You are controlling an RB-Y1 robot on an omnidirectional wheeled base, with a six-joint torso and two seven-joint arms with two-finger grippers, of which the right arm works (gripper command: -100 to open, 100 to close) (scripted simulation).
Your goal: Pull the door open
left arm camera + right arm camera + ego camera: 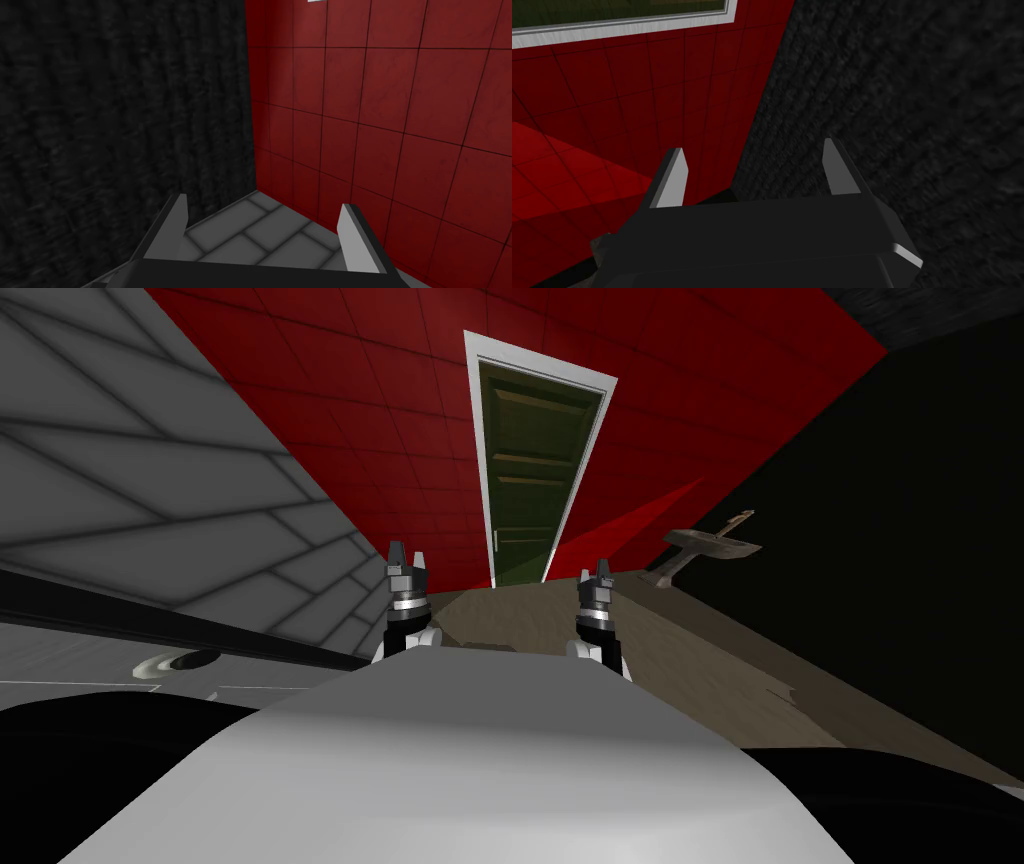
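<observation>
1. Head view, far left: grey tiled wall (150, 488), meeting a red tiled wall (380, 438) that runs across ahead.
2. Next: left tool (407, 560), raised in front of me and pointing toward the red wall. Left wrist view: its two fingers (170, 227) stand spread with nothing between them; red and grey tiles lie beyond.
3. Centre: door (530, 478), dark green and panelled, in a white frame (478, 438) set in the red wall.
   - It is across the brown floor (640, 638) and well apart from both tools, between their lines.
   - Long axis upright, from floor to frame top; the lean is the camera's.
   - Its face is turned toward me and looks flush in the frame, shut.
   - A thin pale handle (494, 546) sits at its left edge, below mid-height.
4. Right of the door: right tool (601, 572), raised and pointing forward. Right wrist view: its fingers (671, 180) are parted and hold nothing; a strip of the white frame crosses the red tiles beyond them.
5. Far right: a sink (715, 548), against a black area (900, 538).
</observation>
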